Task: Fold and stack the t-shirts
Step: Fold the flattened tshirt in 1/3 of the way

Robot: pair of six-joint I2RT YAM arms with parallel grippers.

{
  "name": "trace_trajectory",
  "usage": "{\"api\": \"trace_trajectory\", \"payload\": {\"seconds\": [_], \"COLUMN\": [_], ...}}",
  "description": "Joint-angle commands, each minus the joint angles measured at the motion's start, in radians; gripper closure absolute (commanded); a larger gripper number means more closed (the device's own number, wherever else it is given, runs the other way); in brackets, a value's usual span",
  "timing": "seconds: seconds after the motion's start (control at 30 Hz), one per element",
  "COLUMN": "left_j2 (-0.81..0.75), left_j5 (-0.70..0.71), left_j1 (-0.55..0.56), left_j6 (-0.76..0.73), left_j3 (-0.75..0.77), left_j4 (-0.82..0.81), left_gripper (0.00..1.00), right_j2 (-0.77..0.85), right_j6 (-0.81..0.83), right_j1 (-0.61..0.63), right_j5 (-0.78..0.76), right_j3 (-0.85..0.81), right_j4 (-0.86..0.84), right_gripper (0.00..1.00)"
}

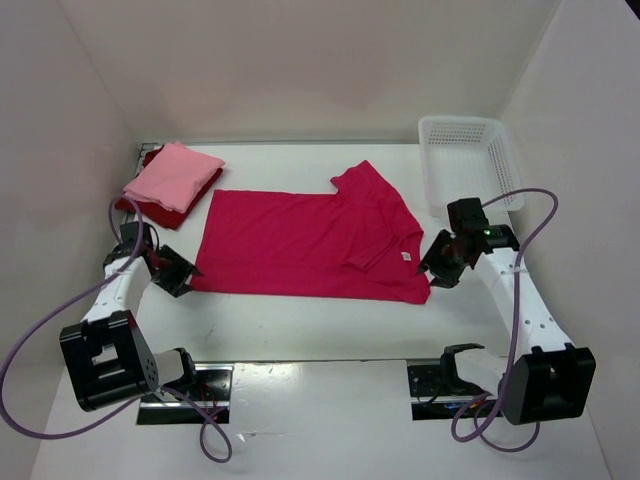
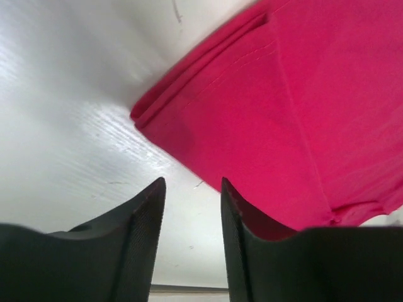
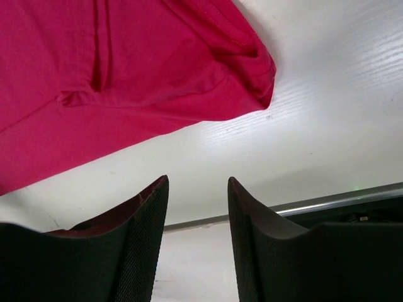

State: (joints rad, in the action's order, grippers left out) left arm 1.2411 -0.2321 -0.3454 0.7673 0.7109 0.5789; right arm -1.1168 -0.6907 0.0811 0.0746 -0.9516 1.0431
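Note:
The crimson-magenta t-shirt (image 1: pixel 310 243) lies on the table, folded lengthwise, one sleeve sticking out at the back. It also shows in the left wrist view (image 2: pixel 296 107) and the right wrist view (image 3: pixel 113 75). The light pink t-shirt (image 1: pixel 174 175) lies folded on the folded dark red t-shirt (image 1: pixel 150 208) at the back left. My left gripper (image 1: pixel 183 271) is open and empty at the magenta shirt's near left corner; it also shows in the left wrist view (image 2: pixel 192 184). My right gripper (image 1: pixel 434 268) is open and empty at its near right corner; it also shows in the right wrist view (image 3: pixel 198 181).
A white mesh basket (image 1: pixel 468 160) stands at the back right. White walls close the table on the left, back and right. Purple cables loop from both arms near the front edge.

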Motion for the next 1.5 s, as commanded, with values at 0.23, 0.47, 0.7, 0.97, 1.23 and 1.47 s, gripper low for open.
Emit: {"api": "trace_trajectory", "payload": {"seconds": [0.23,0.47,0.7,0.97,1.23,1.47], "left_j2": [-0.012,0.032,0.184,0.159,0.089,0.144], "left_j5": [0.1,0.006,0.022,0.036,-0.001,-0.01], "left_j1": [0.02,0.336,0.614,0.51,0.48,0.565], "left_j6": [-0.029,-0.013,0.061,0.072,0.05,0.029], "left_j3": [0.13,0.119,0.135,0.012,0.015,0.053], "left_j4": [-0.01,-0.229,-0.318,-0.327,-0.323,-0.333], "left_gripper": [0.26,0.76,0.74,0.72,0.7,0.7], "right_j2": [-0.11,-0.325,-0.471,-0.437,-0.367,-0.465], "right_j6": [-0.003,-0.065,-0.084,-0.087,-0.09,-0.156], "right_j1": [0.037,0.071,0.071,0.071,0.203,0.295], "right_j5": [0.101,0.019,-0.116,-0.159,-0.011,0.06], "right_j3": [0.068,0.119,0.145,0.041,-0.035,-0.022], "right_j4": [-0.245,-0.512,-0.574,-0.571,-0.523,-0.615], "right_gripper": [0.98,1.0,1.0,0.97,0.62,0.51]}}
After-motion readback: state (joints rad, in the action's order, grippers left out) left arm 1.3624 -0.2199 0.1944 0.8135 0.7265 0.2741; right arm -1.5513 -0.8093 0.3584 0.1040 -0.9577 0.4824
